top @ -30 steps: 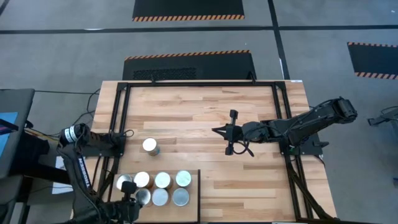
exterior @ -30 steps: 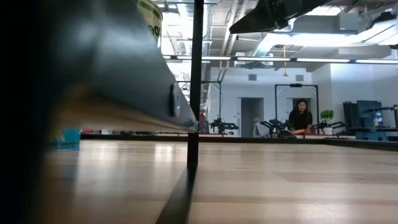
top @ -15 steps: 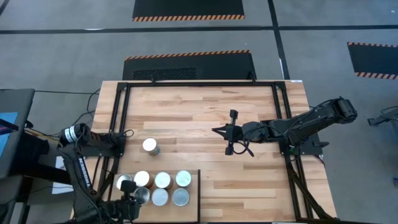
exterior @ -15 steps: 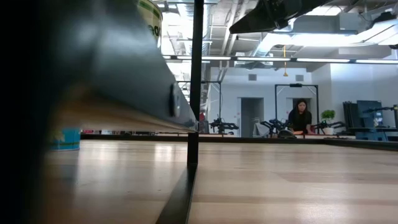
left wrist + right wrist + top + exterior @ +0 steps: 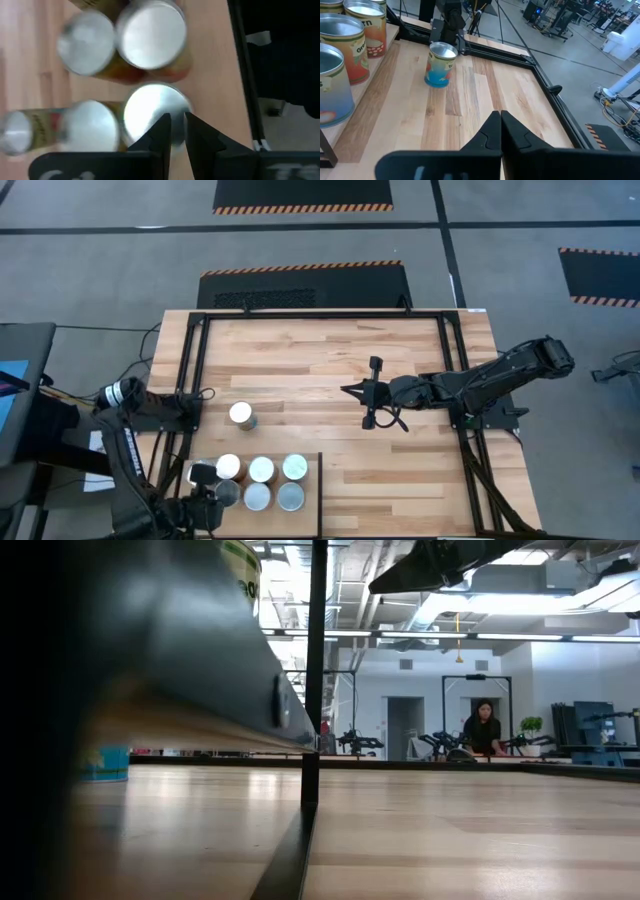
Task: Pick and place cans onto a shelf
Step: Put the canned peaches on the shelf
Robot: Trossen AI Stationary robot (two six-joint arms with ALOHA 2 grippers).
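Shelf [image 5: 310, 480] sits at the near left of the bench [image 5: 330, 350], a pale plywood panel. Seven cans stand on it in two rows, packed close: four in the far row, three in the near row. The eighth can [image 5: 241, 416] stands alone on the bench planks, beyond the shelf and well apart from the group (bluish label at its base in the right wrist view [image 5: 440, 64]).

Left gripper [image 5: 203, 480] hangs over the shelf's left end, above the cans there. In the left wrist view its fingers [image 5: 159, 131] stand a narrow gap apart over the silvery top of one can [image 5: 152, 111]; they clamp nothing, and whether they touch the lid cannot be told. Three other tops crowd around it, some blurred.

Right gripper [image 5: 372, 392] waits mid-bench, right of centre, well apart from every can. Fingers [image 5: 490, 131] pressed together, nothing between them.

Low view: a person [image 5: 484, 728] far back in the room beyond the bench.
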